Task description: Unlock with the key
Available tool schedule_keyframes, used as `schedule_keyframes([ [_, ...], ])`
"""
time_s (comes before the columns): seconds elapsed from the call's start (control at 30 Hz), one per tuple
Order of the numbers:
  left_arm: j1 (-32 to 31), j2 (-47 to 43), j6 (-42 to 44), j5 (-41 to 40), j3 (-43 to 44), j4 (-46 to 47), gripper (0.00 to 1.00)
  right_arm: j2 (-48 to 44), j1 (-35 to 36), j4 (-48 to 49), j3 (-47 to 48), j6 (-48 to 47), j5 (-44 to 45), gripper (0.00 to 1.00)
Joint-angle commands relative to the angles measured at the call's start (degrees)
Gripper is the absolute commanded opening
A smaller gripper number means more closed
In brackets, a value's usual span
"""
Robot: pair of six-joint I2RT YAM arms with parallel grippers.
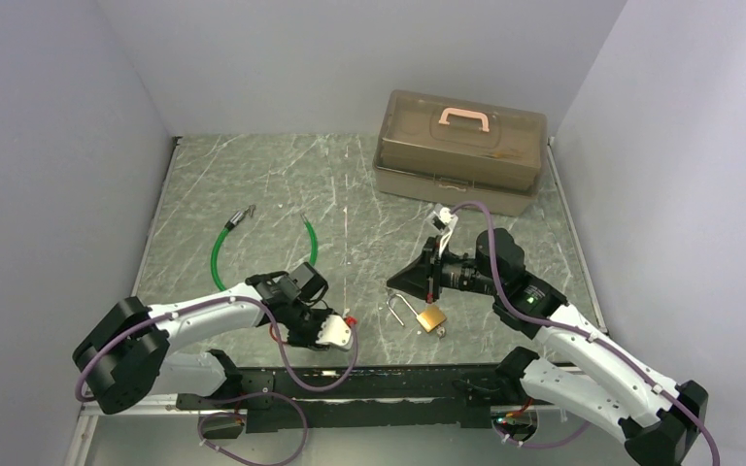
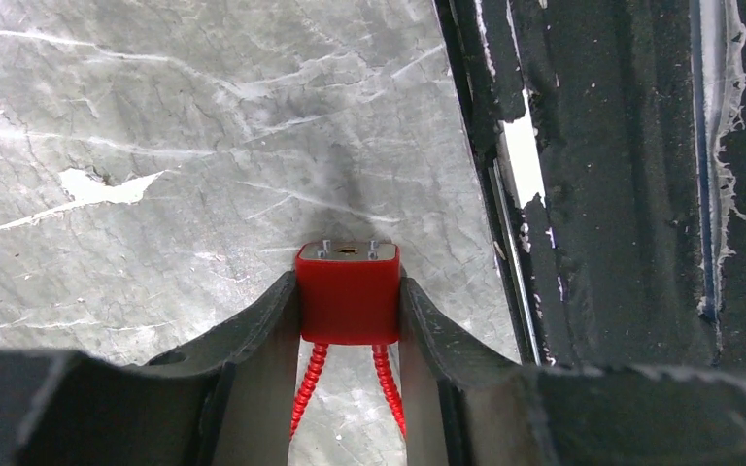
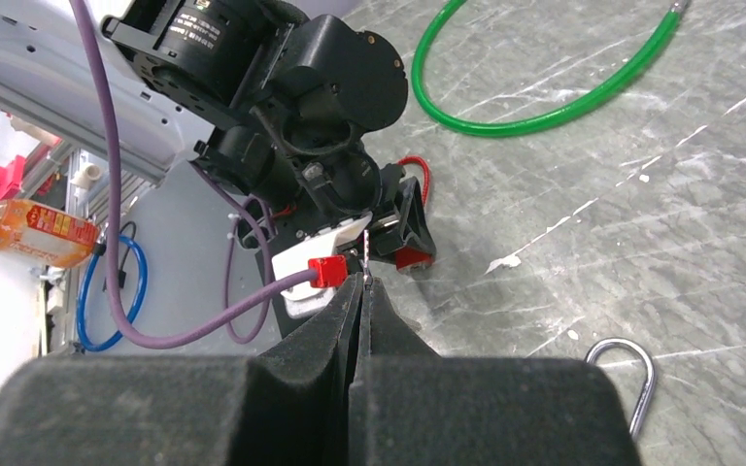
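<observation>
Risk: red cable lock (image 2: 348, 291), pinched by left gripper (image 2: 349, 303) near table (image 2: 155, 146) front edge, may twist if key (image 3: 365, 248), thin sliver protruding from clenched right gripper (image 3: 360, 283), meets keyhole (image 2: 349, 252) off-axis. Brass padlock (image 1: 431, 317) lies loose between arms.

A small red padlock (image 2: 348, 296) with a ribbed red cable shackle sits at lower centre, pinched on both sides. A thin key (image 3: 363, 254) juts upward mid-frame. A brass padlock (image 1: 431, 318) lies flat at centre.
</observation>
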Motion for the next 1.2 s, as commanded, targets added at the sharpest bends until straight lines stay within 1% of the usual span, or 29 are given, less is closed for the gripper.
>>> schedule_keyframes([
  [0.0,-0.62,-0.21,-0.22,0.63,-2.37,0.53,0.28,0.37,-0.31,0.79,3.01,-0.03,-1.62,0.0],
  [0.07,-0.63,-1.42,-1.37,-0.58,-1.56,-0.23,0.19,0.91,-0.29,0.42,3.35,-0.27,-1.79,0.0],
  [0.1,-0.61,-2.3,-2.92,-1.94,0.42,-1.85,0.12,1.17,-0.22,0.24,3.61,-0.53,-1.88,0.0],
  [0.13,-0.63,-3.56,-3.84,-3.33,2.68,-4.78,0.02,1.48,-0.27,0.18,3.85,-0.72,-2.13,0.0],
  [0.17,-0.54,-5.23,-3.93,-4.13,5.87,-8.72,0.0,1.72,-0.31,0.09,4.01,-0.96,-2.44,0.0],
  [0.27,-0.34,-12.53,1.13,-3.24,16.93,-23.53,0.0,2.69,-0.53,0.39,4.79,-1.84,-3.98,0.0],
  [0.3,-0.09,-13.73,2.4,-2.51,20.87,-27.91,0.0,2.98,-0.6,0.5,4.99,-2.18,-4.3,0.0],
  [0.37,0.55,-17.03,4.66,0.31,27.24,-32.21,0.0,3.16,-0.69,0.83,5.14,-2.84,-4.91,0.0],
  [0.43,0.65,-23.24,8.82,4.96,29.16,-30.94,0.0,3.05,-0.84,0.88,5.35,-3.72,-5.42,0.0],
  [0.5,0.66,-30.05,9.3,8.06,27.44,-23.93,0.0,2.61,-1.0,0.63,5.7,-4.36,-6.03,0.0],
  [0.57,0.58,-34.39,8.89,10.4,25.97,-17.24,0.0,2.17,-1.3,0.29,6.22,-5.18,-6.85,0.0],
  [0.73,0.48,-36.21,9.75,13.34,27.91,-11.89,0.0,1.17,-1.8,-2.44,8.05,-7.49,-8.84,0.0],
  [0.83,0.36,-37.43,12.38,14.57,28.25,-8.01,0.0,0.93,-2.03,-3.41,8.97,-8.52,-9.87,0.0],
  [0.97,-0.01,-38.48,16.9,16.17,28.1,-4.41,0.0,0.92,-2.28,-4.15,9.83,-10.0,-10.9,0.0],
  [1.17,-0.58,-41.45,25.15,19.09,24.26,1.28,0.0,0.74,-2.8,-4.83,10.4,-11.7,-11.89,0.0],
])
